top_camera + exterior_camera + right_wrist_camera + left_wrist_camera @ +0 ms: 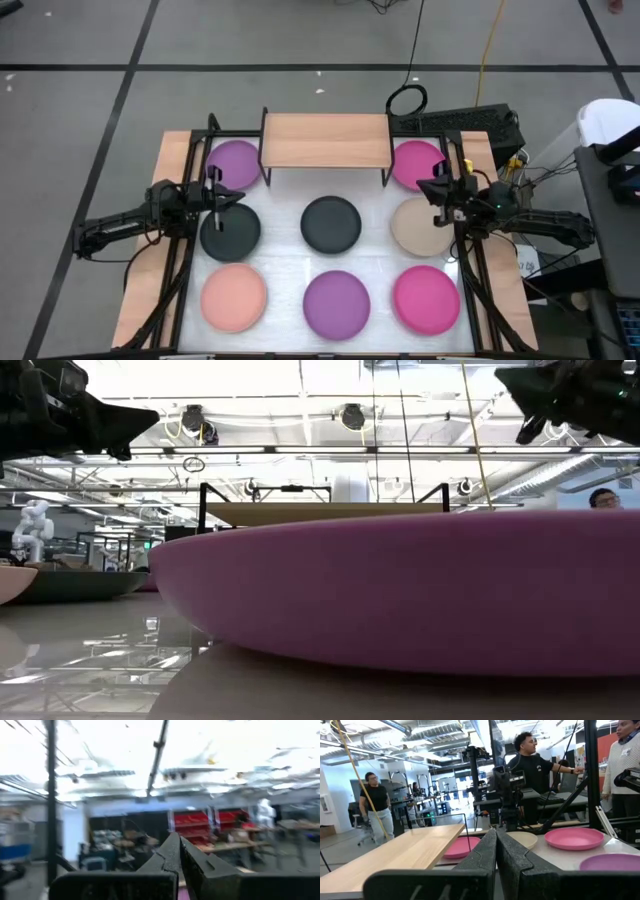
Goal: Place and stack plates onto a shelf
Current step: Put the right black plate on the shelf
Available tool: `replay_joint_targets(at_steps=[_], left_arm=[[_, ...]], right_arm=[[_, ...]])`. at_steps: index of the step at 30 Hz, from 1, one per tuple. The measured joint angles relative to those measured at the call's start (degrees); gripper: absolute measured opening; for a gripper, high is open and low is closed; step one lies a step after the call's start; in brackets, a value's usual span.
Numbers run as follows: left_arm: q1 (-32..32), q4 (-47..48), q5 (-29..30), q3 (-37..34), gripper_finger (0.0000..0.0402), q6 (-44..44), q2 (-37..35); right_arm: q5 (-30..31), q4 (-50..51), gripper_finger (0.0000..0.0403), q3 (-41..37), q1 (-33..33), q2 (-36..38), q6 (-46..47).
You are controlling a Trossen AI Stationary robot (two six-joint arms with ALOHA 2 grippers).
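Note:
Eight round plates lie flat on the white table: purple (235, 163) and magenta (415, 163) beside the shelf's ends, two black (230, 230) (331, 223), beige (420, 227), then salmon (234, 297), purple (337, 303) and magenta (426, 298) in the near row. The light-wood shelf (325, 140) stands on black legs at the far middle, its top bare. My left gripper (236, 195) hovers shut between the far purple plate and the left black one. My right gripper (427, 189) hovers shut between the far magenta plate and the beige one. Both wrist views show the fingers (496, 851) (175, 856) closed together.
Black frame rails (185, 250) (470, 270) run along both sides of the table. A large black object and cables lie behind the shelf. The low view is filled by the near purple plate (400, 590). People (535, 757) stand in the room beyond the table.

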State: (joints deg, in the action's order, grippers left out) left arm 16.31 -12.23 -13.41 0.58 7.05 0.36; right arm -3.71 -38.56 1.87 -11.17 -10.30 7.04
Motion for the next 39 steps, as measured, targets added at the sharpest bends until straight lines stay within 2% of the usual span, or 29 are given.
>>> replay_joint_targets(at_steps=[4,10,18,25,28,31,35,39], left_arm=[[0.00,0.02,0.00,0.01,0.0015,0.00,0.00],[-0.02,0.02,0.00,0.00,0.0015,0.00,0.00],[-0.02,0.10,0.00,0.00,0.0015,0.00,0.00],[-0.02,0.02,0.00,0.00,0.0015,0.00,0.00],[-0.02,0.08,0.00,0.00,0.0015,0.00,0.00],[-0.02,0.05,0.00,0.00,0.0015,0.00,0.00],[-0.02,0.06,0.00,0.00,0.0015,0.00,0.00],[-0.02,0.04,0.00,0.00,0.0015,0.00,0.00]], right_arm=[[-3.71,1.92,0.0000,4.18,0.58,-2.04,2.09],[-3.54,6.62,0.0000,13.13,4.68,-11.03,-0.69],[6.70,13.91,0.0000,19.03,10.92,-29.88,-7.58],[10.08,13.87,0.0000,22.01,15.95,-44.04,-10.79],[10.13,15.44,0.0000,25.77,18.00,-48.30,-12.02],[12.87,18.09,0.0001,31.00,20.56,-51.74,-13.13],[15.92,23.04,0.0021,37.98,25.08,-56.06,-17.32],[17.47,23.79,0.0061,40.98,28.59,-60.30,-20.33]])
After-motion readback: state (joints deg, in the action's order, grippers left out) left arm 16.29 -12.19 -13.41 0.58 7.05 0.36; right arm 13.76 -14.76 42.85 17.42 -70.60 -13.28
